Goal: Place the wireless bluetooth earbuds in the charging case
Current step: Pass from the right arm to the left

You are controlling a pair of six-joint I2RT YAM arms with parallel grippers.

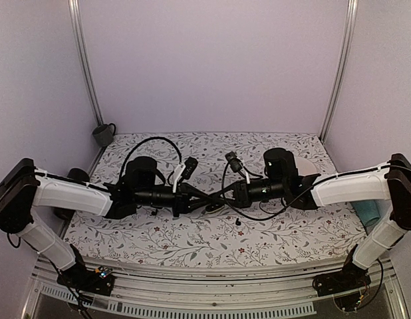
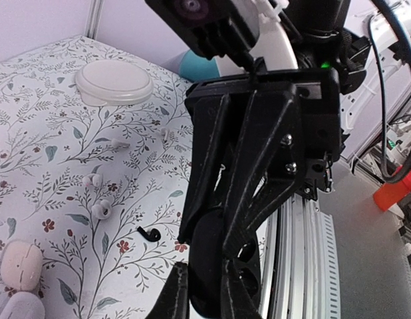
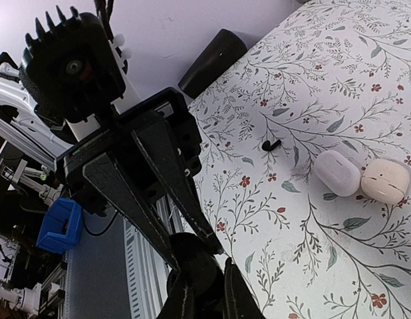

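Above mid-table, left pincer (image 2: 205,296) and right pincer (image 3: 206,296) clamp the charging case (image 2: 207,269); white pebbles (image 3: 337,171) nearby.

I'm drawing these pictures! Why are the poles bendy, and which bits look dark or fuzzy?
Top external view: the wide lens curves the poles and the table at its near edge; light is soft, lilac. Left wrist view: the right arm is a dark mass; the corner pebbles look soft. Right wrist view: the left arm is dark too, the flowery cloth sharp.
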